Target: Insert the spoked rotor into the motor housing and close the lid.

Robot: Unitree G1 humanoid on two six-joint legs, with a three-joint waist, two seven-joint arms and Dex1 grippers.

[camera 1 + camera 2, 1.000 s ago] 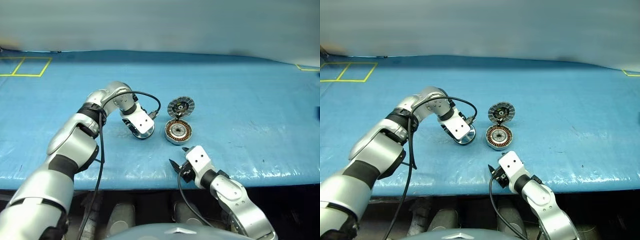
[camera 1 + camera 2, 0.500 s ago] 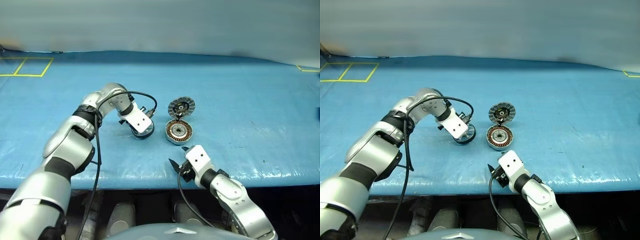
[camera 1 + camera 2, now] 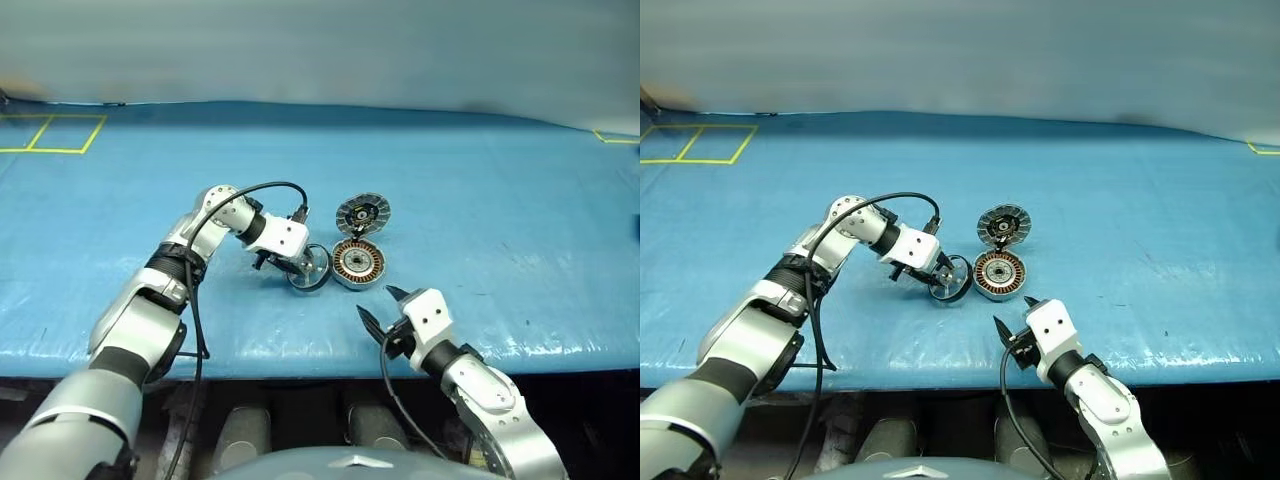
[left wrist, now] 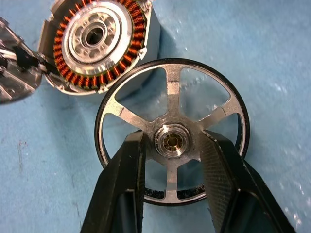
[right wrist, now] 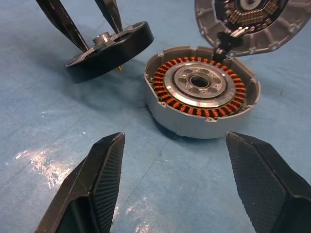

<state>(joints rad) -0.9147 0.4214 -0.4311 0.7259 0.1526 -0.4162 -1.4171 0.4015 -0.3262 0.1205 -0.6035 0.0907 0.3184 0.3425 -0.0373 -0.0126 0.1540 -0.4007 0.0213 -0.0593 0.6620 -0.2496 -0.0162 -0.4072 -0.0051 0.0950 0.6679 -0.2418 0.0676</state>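
The spoked rotor is held by the left tool, whose two black fingers pass between the spokes and close on the hub from either side. The wheel hangs tilted just above the blue tabletop, its dark rim nearest the motor housing; whether rim and case touch cannot be told. Seen from the head, the rotor lies just beside the housing, on the side toward the tabletop's left edge, and both sit near the middle of the tabletop's width, closer to its front edge than to the far one.

The housing rests flat with its ring of copper-orange windings and bright centre facing up. Its lid stands open on the hinge at the far side of the case, tilted back, its ribbed edge and dark inner face turned toward the front edge.

The right tool hovers over the front edge of the tabletop, near the housing but apart from it, its fingers spread wide with nothing between them, pointing toward the case.

Yellow tape lines mark the far left corner of the tabletop.
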